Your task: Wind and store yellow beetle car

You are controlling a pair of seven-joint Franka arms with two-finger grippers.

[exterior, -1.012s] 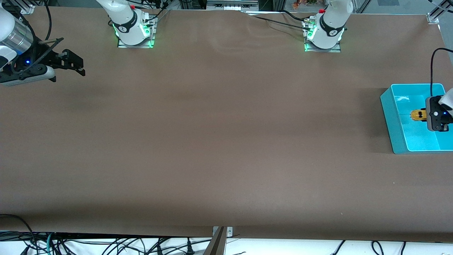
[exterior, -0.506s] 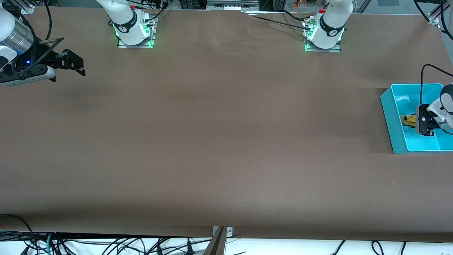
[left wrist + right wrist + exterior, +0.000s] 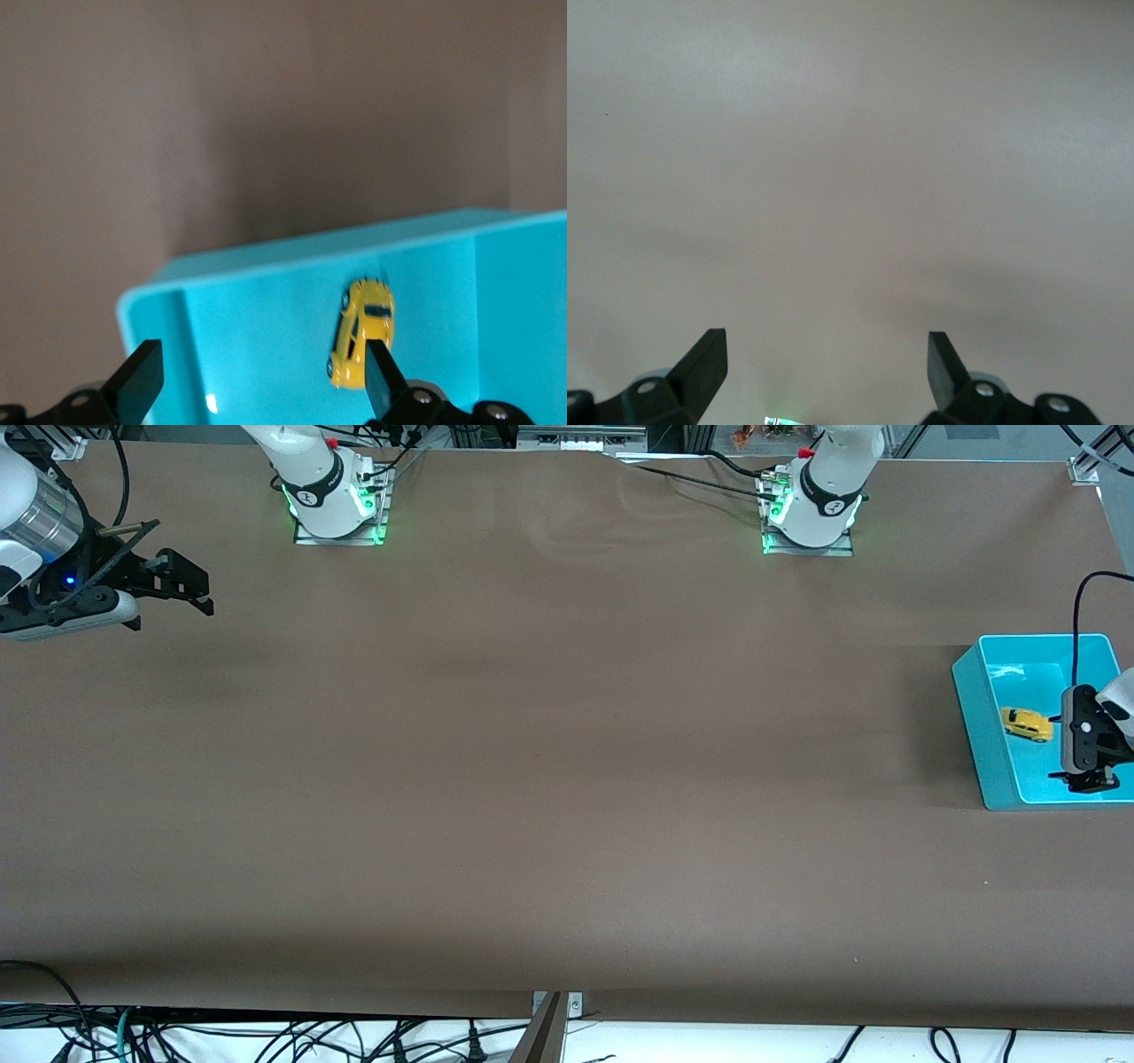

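Left wrist view: yellow beetle car (image 3: 361, 332) lies in bin (image 3: 266, 310) under wide-open, empty left end effector (image 3: 257, 385)

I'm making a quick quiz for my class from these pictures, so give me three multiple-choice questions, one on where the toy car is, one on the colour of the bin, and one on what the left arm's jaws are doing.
1. Where is the toy car?
A. On the bare table
B. Inside the bin
C. Between the right gripper's jaws

2. What colour is the bin?
A. Turquoise
B. Red
C. White

3. How do the left gripper jaws stand?
A. Shut on the car
B. Shut on nothing
C. Open, holding nothing

Answers: 1 B, the car lies on the bin's floor. 2 A, its walls are turquoise. 3 C, the left wrist view shows the jaws spread apart with the car lying free in the bin.
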